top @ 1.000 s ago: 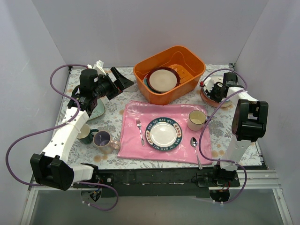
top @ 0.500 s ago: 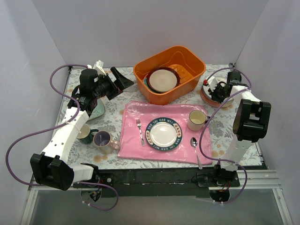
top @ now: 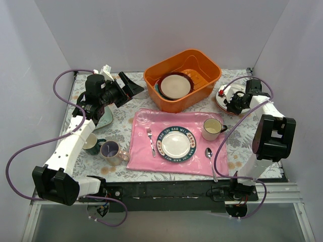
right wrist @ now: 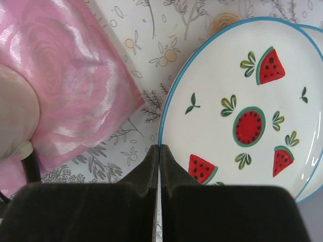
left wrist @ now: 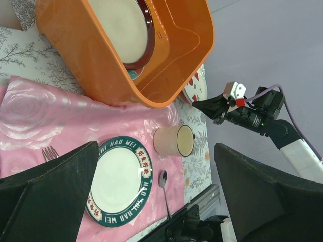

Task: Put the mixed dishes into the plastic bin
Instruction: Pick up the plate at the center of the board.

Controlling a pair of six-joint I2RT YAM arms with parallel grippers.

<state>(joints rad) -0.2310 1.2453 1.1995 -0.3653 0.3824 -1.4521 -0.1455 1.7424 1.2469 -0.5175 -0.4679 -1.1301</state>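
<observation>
Bright, even light from overhead, and the top view is sharp right across. Only soft, short shadows under the bin (top: pixel 174 104). The cloth (top: pixel 144 151) throws a pale sheen. On the left wrist view, the left hand (left wrist: pixel 156 148) shows its fingers (left wrist: pixel 45 196) as dark blurs at 7 and 5 o'clock. On the right wrist view, the right hand (right wrist: pixel 159 151) sits black and soft at 6 o'clock, while the plate (right wrist: pixel 217 75) is crisp and evenly lit.
</observation>
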